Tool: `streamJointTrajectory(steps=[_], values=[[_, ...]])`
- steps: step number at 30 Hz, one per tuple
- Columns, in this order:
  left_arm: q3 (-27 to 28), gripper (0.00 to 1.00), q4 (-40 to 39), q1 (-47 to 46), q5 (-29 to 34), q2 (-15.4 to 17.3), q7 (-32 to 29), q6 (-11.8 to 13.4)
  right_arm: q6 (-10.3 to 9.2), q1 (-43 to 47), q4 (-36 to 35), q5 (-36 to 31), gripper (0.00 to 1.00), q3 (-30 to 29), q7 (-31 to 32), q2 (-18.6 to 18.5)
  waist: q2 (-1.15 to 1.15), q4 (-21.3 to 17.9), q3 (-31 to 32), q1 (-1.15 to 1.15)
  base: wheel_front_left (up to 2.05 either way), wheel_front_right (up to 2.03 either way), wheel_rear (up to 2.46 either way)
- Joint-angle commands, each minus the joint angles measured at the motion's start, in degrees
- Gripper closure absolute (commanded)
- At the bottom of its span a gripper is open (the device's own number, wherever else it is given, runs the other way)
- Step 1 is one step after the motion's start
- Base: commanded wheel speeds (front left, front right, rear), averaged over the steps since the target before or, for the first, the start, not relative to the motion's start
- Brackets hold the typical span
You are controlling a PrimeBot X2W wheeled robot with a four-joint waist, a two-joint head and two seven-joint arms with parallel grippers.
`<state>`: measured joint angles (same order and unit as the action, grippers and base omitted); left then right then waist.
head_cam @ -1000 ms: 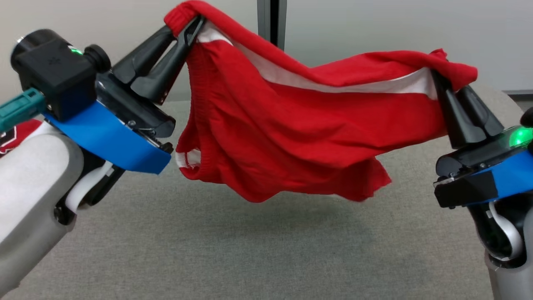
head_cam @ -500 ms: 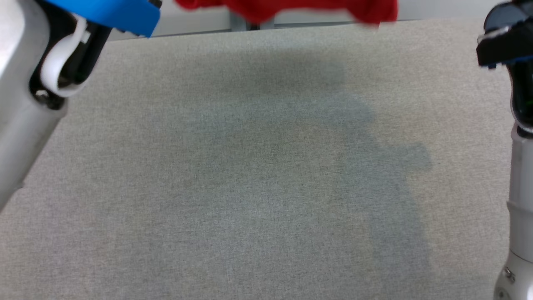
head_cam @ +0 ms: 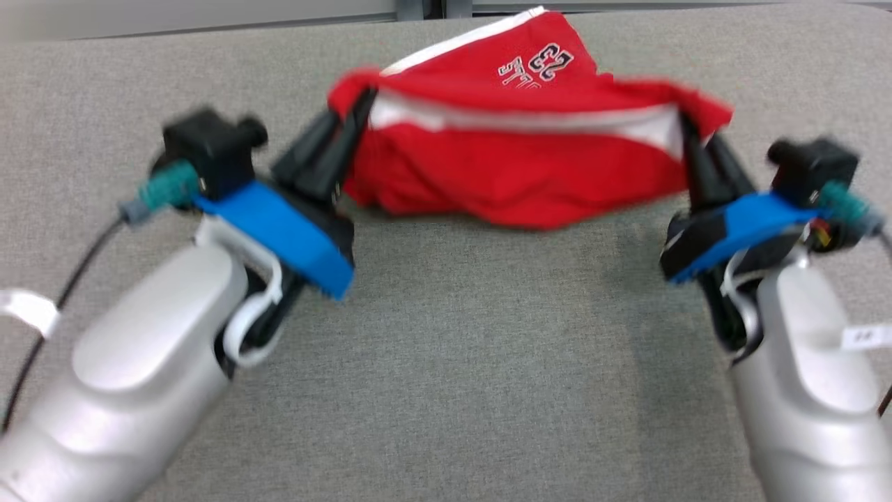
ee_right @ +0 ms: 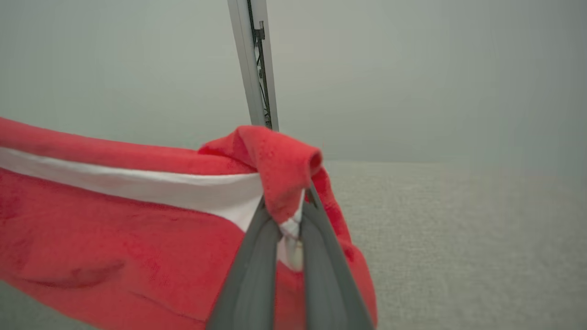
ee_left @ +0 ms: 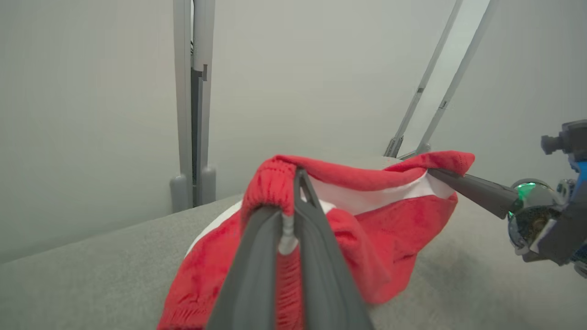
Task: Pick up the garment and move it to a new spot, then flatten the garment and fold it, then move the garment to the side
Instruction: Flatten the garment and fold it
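Two ends held: we have the garment (head_cam: pixel 516 164) pinched at both ends.
Left gripper (head_cam: pixel 357 115): fingers together, clamped on the garment's left corner.
Right gripper (head_cam: pixel 688 132): fingers together, clamped on its right corner.
Garment: red with a white band, stretched between them over the far middle of the table (head_cam: pixel 446 362).
Low edge: we cannot tell whether it touches the table.

Head view: the worktop (head_cam: pixel 446 390) is viewed steeply from above.
Left wrist view: set close behind the left pincer (ee_left: pixel 297 178), faced along it toward the wall (ee_left: pixel 91 114).
Right wrist view: set close behind the right pincer (ee_right: pixel 289 206), likewise faced.
Shared: the garment (head_cam: pixel 516 167) is seen in all three.
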<state>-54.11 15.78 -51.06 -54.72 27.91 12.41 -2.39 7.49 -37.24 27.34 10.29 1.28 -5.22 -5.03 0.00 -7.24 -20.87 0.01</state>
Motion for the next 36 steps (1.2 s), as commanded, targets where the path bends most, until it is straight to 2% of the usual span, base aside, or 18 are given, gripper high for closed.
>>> streamJointTrajectory(steps=[1,6,11,17,18,23,28,36], values=[[0.11,1.00,-0.30,2.46,-0.83,0.00,0.77,-0.16,0.01,2.00,1.04,0.87,1.00,0.57,-1.58,0.38,0.00,-0.15,0.47,-0.01,0.00,0.00,0.00],[0.58,1.00,-3.03,10.52,-1.41,0.71,2.24,1.49,0.01,8.41,2.76,2.47,1.00,2.33,-5.29,0.98,0.00,-0.35,3.33,-0.01,0.00,0.00,0.00],[1.71,1.00,-8.01,19.05,-0.13,1.22,2.78,4.51,0.01,16.35,0.17,2.90,1.00,1.67,-7.29,1.62,0.00,-0.79,7.57,-0.01,0.00,0.00,0.00],[5.49,1.00,-16.36,31.52,0.39,0.34,2.83,8.55,0.01,28.59,-8.44,5.12,1.00,1.10,-5.98,2.10,0.00,-1.10,12.00,-0.01,0.00,0.00,0.00],[5.49,1.00,-16.36,31.52,0.39,0.34,2.83,8.55,0.01,28.59,-8.44,5.12,1.00,1.10,-5.98,2.10,0.00,-1.10,12.00,-0.01,0.00,0.00,0.00],[6.10,1.00,-20.81,38.98,0.59,0.23,2.85,10.49,0.01,35.66,-18.57,4.17,1.00,-0.43,-0.64,2.11,0.00,-0.65,13.15,-0.01,0.00,0.00,0.00],[6.48,1.00,-20.26,39.28,-0.02,-2.03,2.86,10.71,0.01,35.75,-23.78,1.79,1.00,-3.59,5.47,2.13,0.00,1.78,11.77,-0.01,0.00,0.00,0.00],[6.49,1.00,-12.78,32.09,-1.33,-7.09,1.42,6.75,0.01,24.29,-22.24,-2.78,1.00,-6.44,14.40,-0.54,0.00,6.31,6.21,-0.01,0.00,0.00,0.00]])
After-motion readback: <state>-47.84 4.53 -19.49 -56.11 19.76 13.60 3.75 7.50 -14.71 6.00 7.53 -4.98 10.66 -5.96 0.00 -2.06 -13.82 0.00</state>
